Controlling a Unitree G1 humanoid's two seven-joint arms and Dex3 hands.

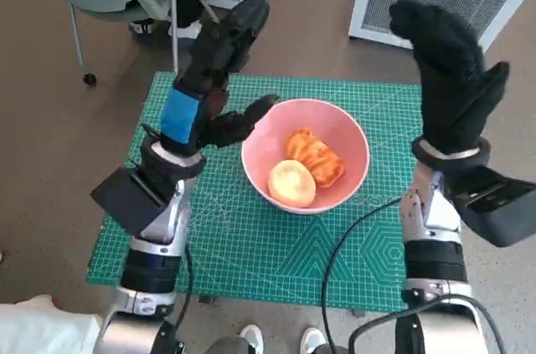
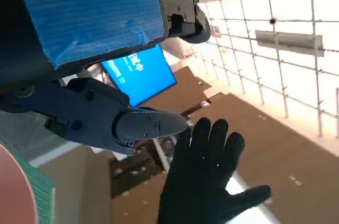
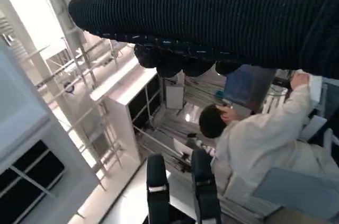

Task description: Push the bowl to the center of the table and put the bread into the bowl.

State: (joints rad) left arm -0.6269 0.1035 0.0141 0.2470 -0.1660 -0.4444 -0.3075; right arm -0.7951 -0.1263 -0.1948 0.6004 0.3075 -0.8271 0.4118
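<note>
The bowl [image 1: 306, 156] sits mid-table holding bread [image 1: 315, 157], just right of the raised, empty, spread left hand [image 1: 219, 78], nearer than the lifted, open, empty right hand [image 1: 448, 78].

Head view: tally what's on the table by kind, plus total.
Pink bowl: 1
Bread pieces in the bowl: 2, a round bun and an orange-brown twisted piece
Green cutting mat: 1
Total: 4
Neither the left hand nor the right hand holds anything.
</note>
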